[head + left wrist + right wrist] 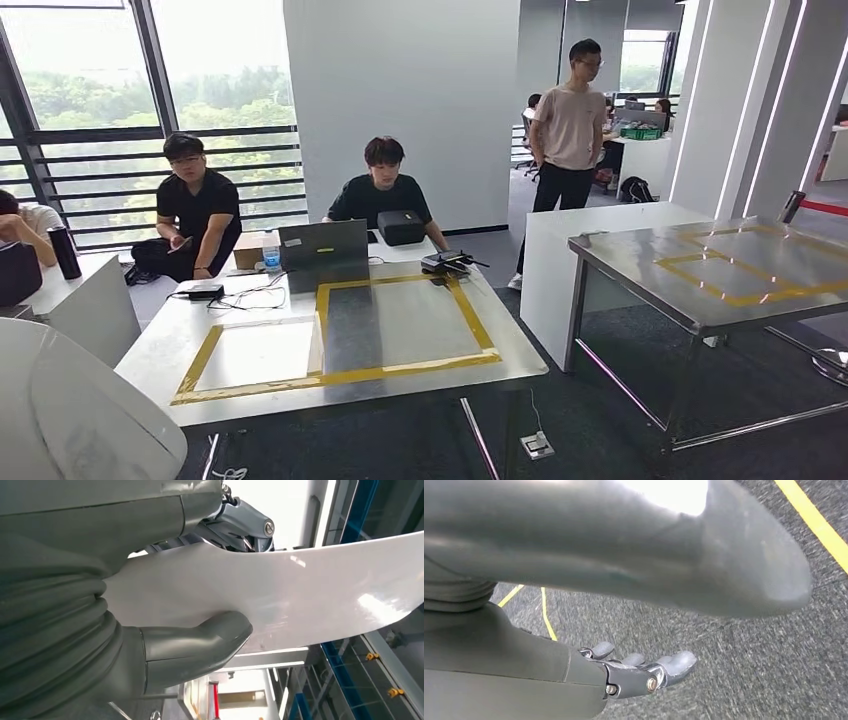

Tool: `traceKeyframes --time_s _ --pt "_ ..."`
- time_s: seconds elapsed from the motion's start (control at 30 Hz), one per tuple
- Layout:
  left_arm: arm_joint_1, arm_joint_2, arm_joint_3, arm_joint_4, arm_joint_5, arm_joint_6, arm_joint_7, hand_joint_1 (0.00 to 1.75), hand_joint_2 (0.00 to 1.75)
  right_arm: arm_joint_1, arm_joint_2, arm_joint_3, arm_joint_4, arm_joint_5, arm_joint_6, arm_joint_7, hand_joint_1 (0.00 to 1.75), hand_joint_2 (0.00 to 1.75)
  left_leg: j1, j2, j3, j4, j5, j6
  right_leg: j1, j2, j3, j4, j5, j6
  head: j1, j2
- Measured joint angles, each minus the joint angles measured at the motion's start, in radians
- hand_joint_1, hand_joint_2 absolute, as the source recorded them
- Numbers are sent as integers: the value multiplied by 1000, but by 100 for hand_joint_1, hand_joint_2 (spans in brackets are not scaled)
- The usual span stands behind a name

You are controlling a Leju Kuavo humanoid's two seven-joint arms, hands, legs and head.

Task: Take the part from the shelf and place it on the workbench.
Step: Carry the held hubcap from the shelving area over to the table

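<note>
The near half of the worktop (300, 385) lies bare inside its yellow tape frames (400, 372), open to an approach from the front edge. Along the far edge a laptop (324, 247), a black box (402, 226), a water bottle (271, 250), cables (250, 297) and a small black device (445, 262) crowd the way, with two seated people (384, 190) just behind. A carpeted aisle separates it from a second steel table (730, 270).
</note>
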Motion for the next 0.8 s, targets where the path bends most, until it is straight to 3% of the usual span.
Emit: traceKeyframes --time_s 0.07,0.13,0.2,0.23,0.27,0.33,0.4,0.5,0.57,0.63,0.7,0.73,0.77,0.8 --pt "-4 0 -1 0 -9 4 -1 175 175 -1 2 0 0 -1 -2 1 0 0 -4 49 -28 49 -31 -6 -2 -27 0 -9 7 -16 -3 0" --pt "-8 -3 -3 1 -18 7 -1 175 175 1 2 0 0 -1 -4 0 0 0 -7 110 -83 174 -100 -9 3 -54 -2 -10 8 -24 -6 0" --pt "-7 -6 -4 2 -24 10 -1 175 175 3 3 -1 0 -2 -7 -3 0 0 -7 127 -123 276 -138 -10 7 -80 -5 -10 8 -26 -6 0" --pt "-6 -8 -4 3 -26 10 -1 175 175 3 3 -2 0 -3 -9 -5 0 0 -7 129 -115 275 -130 -9 9 -90 -5 -9 8 -26 -6 0" --pt "-5 -9 -4 3 -27 11 -2 175 175 2 3 -3 0 -6 -11 -6 0 0 -7 131 -86 232 -106 -6 11 -99 -5 -8 7 -25 -6 0" --pt "-5 -10 -4 1 -27 12 -3 175 175 -2 4 -8 0 -14 -11 -9 0 0 -11 142 0 91 -57 5 14 -113 -4 -5 6 -22 -6 0" --pt "-5 -10 -4 -4 -28 13 -4 175 175 -5 4 -13 0 -21 -10 -10 0 0 -18 151 46 9 -41 20 18 -122 -6 -3 6 -14 -6 0" --pt "-2 -11 -4 -8 -28 13 -5 175 175 -6 4 -16 0 -22 -10 -8 0 0 -19 145 46 -3 -38 38 16 -123 -5 -3 8 3 -5 0" --pt "-2 -12 -4 -10 -28 14 -6 175 175 -6 4 -17 0 -22 -11 -8 0 0 -12 142 48 -10 -31 49 14 -90 -21 36 -20 16 -3 0" --pt "-4 -17 -4 -11 -28 14 -7 175 175 -4 4 -17 0 -23 -11 -9 0 0 -10 140 45 -12 -28 56 9 -51 -77 154 -84 25 -2 0" --pt "-3 -23 -5 -10 -28 14 -7 175 175 0 4 -17 0 -23 -11 -10 0 0 -10 134 40 -10 -26 59 7 -41 -133 268 -124 30 0 0" --pt "-3 -24 -5 -9 -28 14 -8 175 175 2 4 -17 0 -23 -10 -11 0 0 -9 130 39 -9 -26 58 5 -41 -138 278 -117 31 0 0" --pt "-2 -26 -5 -8 -28 14 -8 175 175 3 4 -17 0 -23 -9 -13 0 0 -8 126 39 -7 -27 57 4 -41 -123 246 -91 31 0 0" --pt "-2 -27 -5 -8 -28 14 -10 175 175 3 4 -17 0 -23 -8 -15 0 0 -6 122 39 -4 -28 54 1 -40 -91 181 -54 32 0 0"
